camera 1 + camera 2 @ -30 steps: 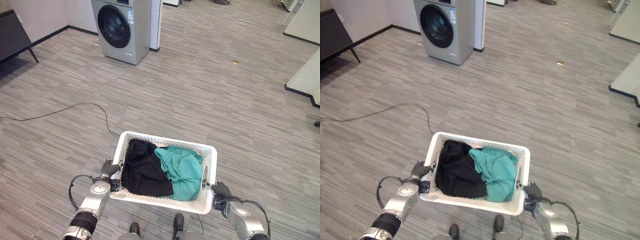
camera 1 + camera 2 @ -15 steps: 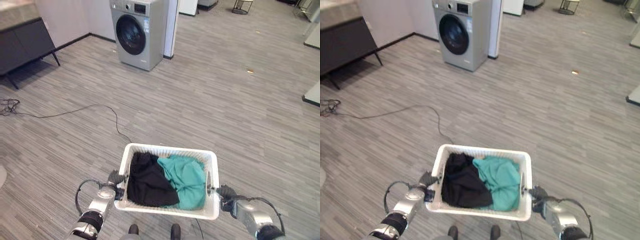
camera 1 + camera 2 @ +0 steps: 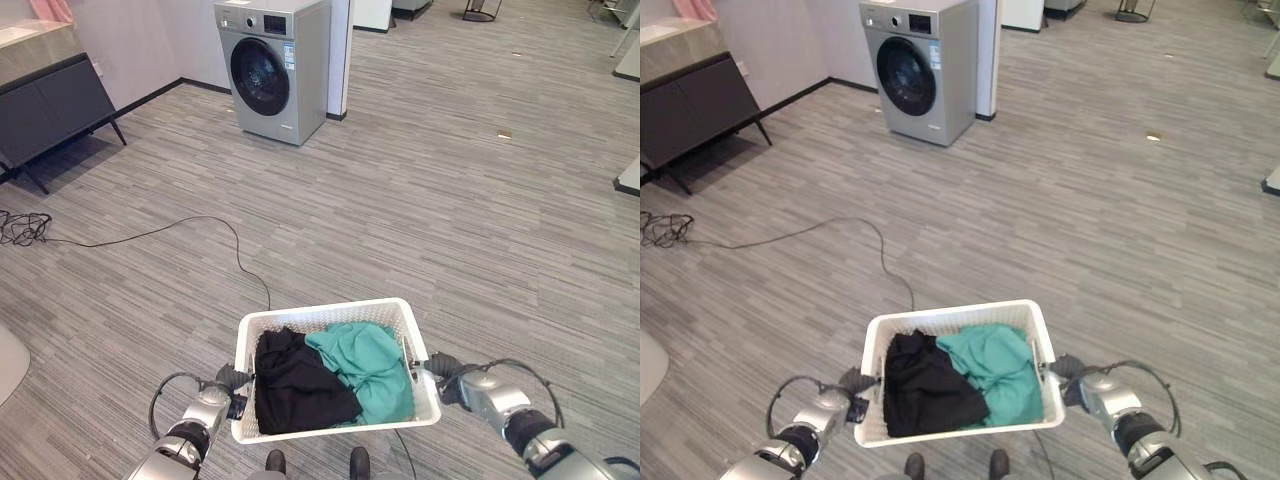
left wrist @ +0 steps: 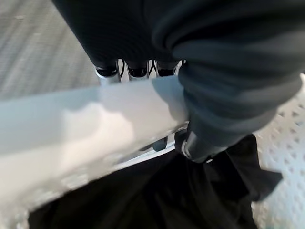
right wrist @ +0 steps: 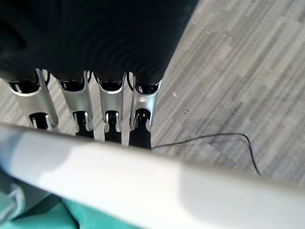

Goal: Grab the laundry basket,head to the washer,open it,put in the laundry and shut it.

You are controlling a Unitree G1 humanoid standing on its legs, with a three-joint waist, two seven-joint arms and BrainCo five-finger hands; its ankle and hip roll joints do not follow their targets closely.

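I carry a white perforated laundry basket [image 3: 322, 311] low in front of me, with a black garment [image 3: 296, 386] and a teal garment [image 3: 366, 364] inside. My left hand [image 3: 231, 380] grips its left rim [image 4: 90, 119]: the thumb [image 4: 224, 100] lies over the rim and the fingers [image 4: 137, 71] curl beneath. My right hand [image 3: 444, 365] holds the right rim [image 5: 143, 183], with its fingers [image 5: 112, 117] hooked under it. The grey front-loading washer [image 3: 272, 68] stands far ahead to the left, its round dark door shut.
A dark cabinet [image 3: 52, 98] on legs stands against the left wall. A thin black cable [image 3: 150, 232] runs across the floor from a tangle [image 3: 20, 226] at the left toward the basket. A white pillar [image 3: 341, 55] adjoins the washer. Open carpet lies between.
The whole picture has shifted with the camera. The basket now sits lower in view and is turned a little to the left. Both hands keep their hold on it.
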